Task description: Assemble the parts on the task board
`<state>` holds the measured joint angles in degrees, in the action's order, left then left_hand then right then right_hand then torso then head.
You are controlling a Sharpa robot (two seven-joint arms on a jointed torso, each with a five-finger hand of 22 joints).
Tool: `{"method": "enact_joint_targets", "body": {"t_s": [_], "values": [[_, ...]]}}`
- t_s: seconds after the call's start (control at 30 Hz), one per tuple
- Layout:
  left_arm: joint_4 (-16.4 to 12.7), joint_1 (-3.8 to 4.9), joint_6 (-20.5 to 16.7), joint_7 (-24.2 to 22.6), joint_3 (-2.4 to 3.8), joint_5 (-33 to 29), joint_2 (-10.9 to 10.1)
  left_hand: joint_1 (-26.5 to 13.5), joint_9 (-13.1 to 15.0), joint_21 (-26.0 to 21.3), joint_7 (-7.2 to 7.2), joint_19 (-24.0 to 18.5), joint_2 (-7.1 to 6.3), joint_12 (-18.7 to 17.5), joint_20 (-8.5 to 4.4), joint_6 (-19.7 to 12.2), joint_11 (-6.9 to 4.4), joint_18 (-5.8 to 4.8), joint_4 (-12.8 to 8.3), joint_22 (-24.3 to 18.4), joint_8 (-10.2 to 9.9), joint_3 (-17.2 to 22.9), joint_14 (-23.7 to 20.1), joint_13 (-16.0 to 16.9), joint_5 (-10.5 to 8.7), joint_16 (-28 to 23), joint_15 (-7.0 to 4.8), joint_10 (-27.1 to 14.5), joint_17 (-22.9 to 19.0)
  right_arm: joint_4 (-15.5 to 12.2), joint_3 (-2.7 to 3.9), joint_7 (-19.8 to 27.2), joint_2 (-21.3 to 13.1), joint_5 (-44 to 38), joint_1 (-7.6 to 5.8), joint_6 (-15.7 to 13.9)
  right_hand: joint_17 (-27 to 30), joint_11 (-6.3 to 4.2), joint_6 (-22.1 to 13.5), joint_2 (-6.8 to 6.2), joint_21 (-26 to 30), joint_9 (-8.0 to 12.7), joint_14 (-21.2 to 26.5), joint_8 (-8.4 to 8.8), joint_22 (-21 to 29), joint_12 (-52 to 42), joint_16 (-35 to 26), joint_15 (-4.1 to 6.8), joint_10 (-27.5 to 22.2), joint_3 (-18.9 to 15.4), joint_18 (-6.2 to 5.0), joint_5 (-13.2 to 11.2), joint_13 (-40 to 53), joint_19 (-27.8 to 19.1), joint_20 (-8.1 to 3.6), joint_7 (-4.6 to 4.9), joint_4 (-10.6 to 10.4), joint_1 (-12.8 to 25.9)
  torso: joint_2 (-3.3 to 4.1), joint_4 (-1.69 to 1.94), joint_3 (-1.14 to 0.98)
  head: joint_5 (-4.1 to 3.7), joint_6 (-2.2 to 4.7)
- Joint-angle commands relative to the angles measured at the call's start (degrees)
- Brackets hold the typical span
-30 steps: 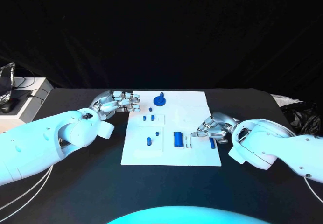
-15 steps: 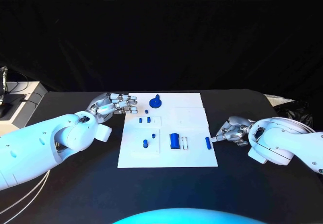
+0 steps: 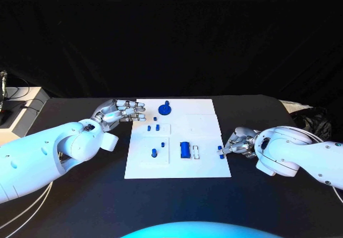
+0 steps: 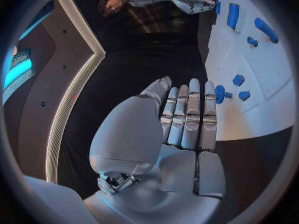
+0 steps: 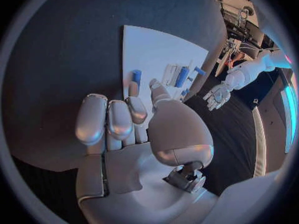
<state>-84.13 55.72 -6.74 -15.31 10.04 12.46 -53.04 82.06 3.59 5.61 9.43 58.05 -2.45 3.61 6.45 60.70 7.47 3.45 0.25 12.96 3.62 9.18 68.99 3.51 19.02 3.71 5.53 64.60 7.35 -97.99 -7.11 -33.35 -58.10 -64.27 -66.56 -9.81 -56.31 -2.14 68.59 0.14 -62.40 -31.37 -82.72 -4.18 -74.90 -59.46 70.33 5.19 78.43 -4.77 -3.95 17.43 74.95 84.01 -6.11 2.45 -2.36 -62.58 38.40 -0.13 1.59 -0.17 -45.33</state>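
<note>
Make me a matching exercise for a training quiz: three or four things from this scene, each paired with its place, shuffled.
Things:
1. left hand
2. right hand
3. round blue knob
4. long blue block

Places:
A. near the task board's middle
B. at the board's right edge, beside a small blue part
C. at the board's far left corner
D. on the board's far end

Pairs: 1-C, 2-B, 3-D, 4-A

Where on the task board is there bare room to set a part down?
Free: the task board's near strip, below the long blue block, and its far right corner beside the blue knob. Crowded: the left column of small blue parts and the right edge by the right hand.
</note>
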Motion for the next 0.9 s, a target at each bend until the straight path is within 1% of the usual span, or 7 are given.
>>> {"method": "enact_joint_targets", "body": {"t_s": [0.03,0.3,0.37,0.47,0.77,0.83,0.9], "values": [[0.13,-0.04,0.95,-0.28,0.05,-0.20,0.15,-0.39,0.04,-0.33,-0.01,-0.45,0.05,-0.17,0.11,-0.15,0.03,-1.10,0.17,-0.08,0.04,0.03,-0.44,-0.06,0.11,-0.14,-0.03,-0.27,0.03,0.16,-0.03,-1.95,0.44,0.52,0.13,-0.01,-0.13,-0.19,-0.10,-0.56,0.09,-0.93,-0.09,-0.05,-8.44,0.14,0.28,0.43,0.26,-0.29,-0.03,0.20,1.35,3.02,-0.26,-0.23,-1.40,0.74,0.04,-0.07,0.07,0.04,-0.13],[0.38,-0.05,0.94,-0.10,0.05,-0.10,0.18,-0.39,0.04,-0.33,-0.01,-0.45,0.05,-0.17,0.11,-0.15,0.03,-1.10,0.17,-0.08,0.04,0.03,-0.44,-0.06,0.11,-0.14,-0.03,-0.27,0.03,1.02,-0.13,-3.43,1.38,-3.67,0.88,0.68,-0.15,-0.29,0.00,-1.33,0.15,-2.51,-0.09,-0.24,-8.43,0.16,0.28,0.54,0.24,-0.22,-0.01,1.14,1.37,3.01,-0.33,-0.44,-3.62,1.38,0.00,0.04,0.06,0.09,-0.40],[0.39,-0.06,0.90,-0.10,0.05,-0.10,0.11,-0.33,0.03,-0.37,0.01,-0.45,0.05,-0.17,0.10,-0.21,0.05,-1.10,0.18,-0.12,0.02,0.06,-0.49,-0.07,0.12,-0.15,-0.01,-0.31,0.02,1.13,-0.14,-3.73,1.54,-4.89,1.00,0.80,-0.25,-0.41,-0.01,-2.14,0.02,-4.20,-0.09,-0.75,-8.46,0.18,0.31,0.67,0.29,0.41,0.06,1.51,1.36,3.06,-0.43,-0.67,-4.42,1.48,0.01,0.00,0.03,0.13,-0.39],[0.40,-0.07,0.85,-0.11,0.05,-0.10,0.02,-0.31,0.03,-0.38,0.01,-0.46,0.03,-0.18,0.11,-0.27,0.09,-1.11,0.18,-0.13,0.01,0.06,-0.55,-0.07,0.13,-0.16,0.01,-0.40,0.01,1.28,-0.16,-4.00,1.80,-6.32,1.10,0.86,-0.26,-0.49,-0.26,-2.37,0.08,-6.02,-0.10,-0.97,-8.44,0.21,0.27,0.74,0.29,0.71,0.09,1.51,1.36,3.02,-0.49,-0.73,-4.84,1.47,-0.01,-0.02,0.04,0.17,-0.38],[0.32,-0.08,0.88,-0.07,0.05,-0.09,-0.08,-0.38,0.04,-0.40,0.03,-0.46,0.09,-0.16,0.12,-0.26,0.08,-1.11,0.26,-0.15,0.04,0.07,-0.56,-0.06,0.13,-0.14,0.02,-0.39,0.01,1.86,-0.20,-4.25,3.05,-8.92,1.25,-0.36,-0.15,-0.51,-0.38,-2.19,0.25,-7.40,-0.08,-0.86,-8.42,0.26,0.14,0.72,0.21,0.93,0.10,1.84,1.36,3.02,-0.53,-0.78,-4.56,0.99,0.00,-0.07,0.07,0.20,-0.45],[0.30,-0.08,0.88,-0.05,0.05,-0.09,-0.11,-0.38,0.04,-0.40,0.03,-0.46,0.09,-0.16,0.12,-0.26,0.08,-1.11,0.26,-0.15,0.04,0.07,-0.56,-0.06,0.13,-0.14,0.02,-0.39,0.01,2.13,-0.21,-4.26,3.34,-9.48,1.28,-0.70,-0.10,-0.40,-0.57,-1.67,0.45,-7.62,-0.08,-0.75,-8.37,0.33,0.09,0.67,0.08,0.99,0.08,1.78,1.34,3.01,-0.51,-0.67,-3.87,0.56,-0.01,-0.03,0.06,0.19,-0.44],[0.27,-0.08,0.86,0.01,0.05,-0.09,-0.18,-0.39,0.04,-0.41,0.03,-0.46,0.09,-0.16,0.13,-0.26,0.09,-1.11,0.28,-0.16,0.04,0.07,-0.56,-0.06,0.13,-0.14,0.02,-0.39,0.01,2.56,-0.23,-4.28,3.70,-9.96,1.32,-0.93,-0.14,-0.31,-0.85,-0.83,0.48,-7.79,-0.08,-0.52,-8.38,0.31,0.11,0.62,-0.08,1.01,0.06,1.50,1.32,3.01,-0.45,-0.53,-2.19,-0.38,0.00,0.02,0.06,0.19,-0.45]]}}
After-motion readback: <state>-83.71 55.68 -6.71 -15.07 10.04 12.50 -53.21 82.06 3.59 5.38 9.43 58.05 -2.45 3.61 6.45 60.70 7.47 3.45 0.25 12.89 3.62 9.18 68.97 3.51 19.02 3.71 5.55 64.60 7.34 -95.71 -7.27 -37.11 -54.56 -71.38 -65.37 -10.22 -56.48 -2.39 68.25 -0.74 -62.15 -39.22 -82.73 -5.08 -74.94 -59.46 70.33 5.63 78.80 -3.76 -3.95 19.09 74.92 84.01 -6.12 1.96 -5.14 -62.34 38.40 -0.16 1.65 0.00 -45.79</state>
